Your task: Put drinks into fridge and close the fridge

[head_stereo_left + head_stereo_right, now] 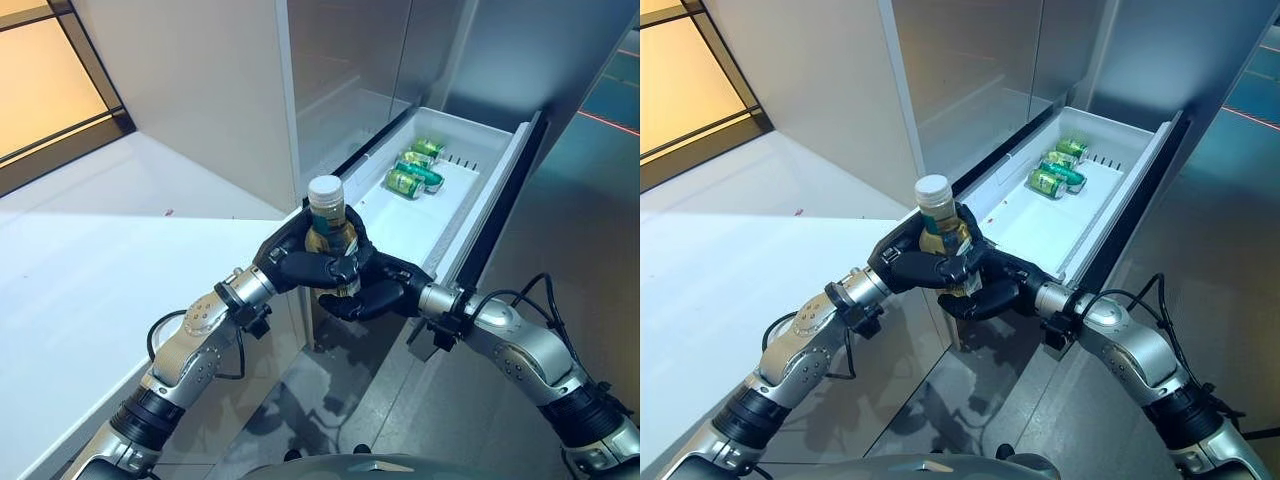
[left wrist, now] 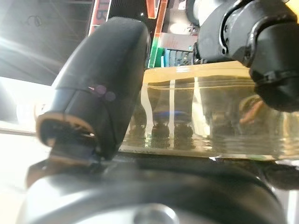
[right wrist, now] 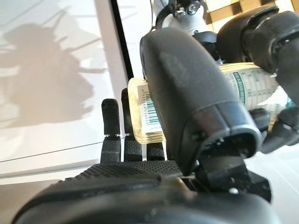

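Note:
A clear bottle (image 1: 327, 222) of yellowish drink with a white cap stands upright in the air over the corner of the white counter (image 1: 100, 270). My left hand (image 1: 298, 264) is curled round its middle. From the other side my right hand (image 1: 375, 298) clasps its lower part, with fingers under the base and the thumb alongside. In the left wrist view the bottle (image 2: 196, 107) lies past my thumb (image 2: 103, 79). The right wrist view shows its labelled end (image 3: 145, 114) between the thumb (image 3: 187, 93) and the fingers. Just beyond, the white fridge drawer (image 1: 492, 195) stands pulled out.
Several green cans (image 1: 415, 170) lie at the far end of the drawer; its near half is bare white. Grey fridge panels (image 1: 340, 80) rise behind the drawer. Dark floor lies below and to the right of it.

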